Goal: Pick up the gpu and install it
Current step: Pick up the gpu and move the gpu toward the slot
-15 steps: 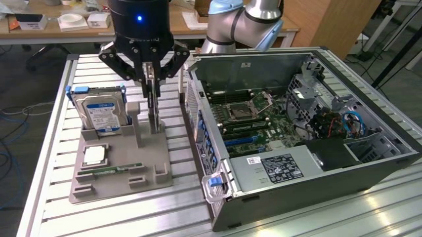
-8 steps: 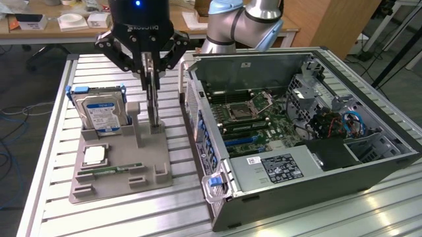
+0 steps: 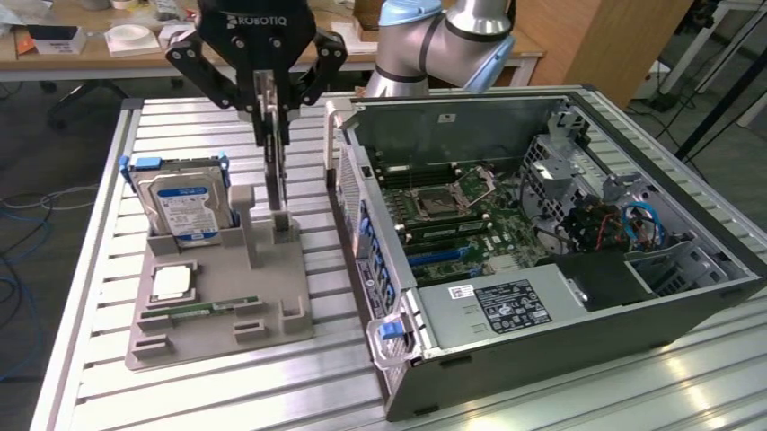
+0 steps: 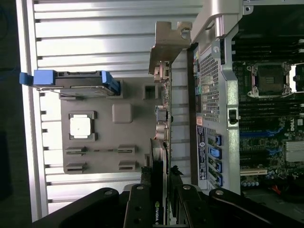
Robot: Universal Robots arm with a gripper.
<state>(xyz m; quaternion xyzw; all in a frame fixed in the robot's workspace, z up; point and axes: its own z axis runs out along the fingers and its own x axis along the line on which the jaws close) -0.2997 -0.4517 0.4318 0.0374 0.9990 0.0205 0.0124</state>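
Gripper (image 3: 273,121) clamps gpu (image 3: 279,184); wrist view: bracket (image 4: 169,40).

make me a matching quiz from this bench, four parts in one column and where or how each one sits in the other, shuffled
Things
1 gpu
2 hard drive
3 processor chip
4 memory stick

Places
a lying flat in a square pocket of the grey tray
b standing upright in the tray, blue rails on its sides
c clamped edge-on in the gripper
d lying in a long narrow slot of the tray

Pairs: 1-c, 2-b, 3-a, 4-d
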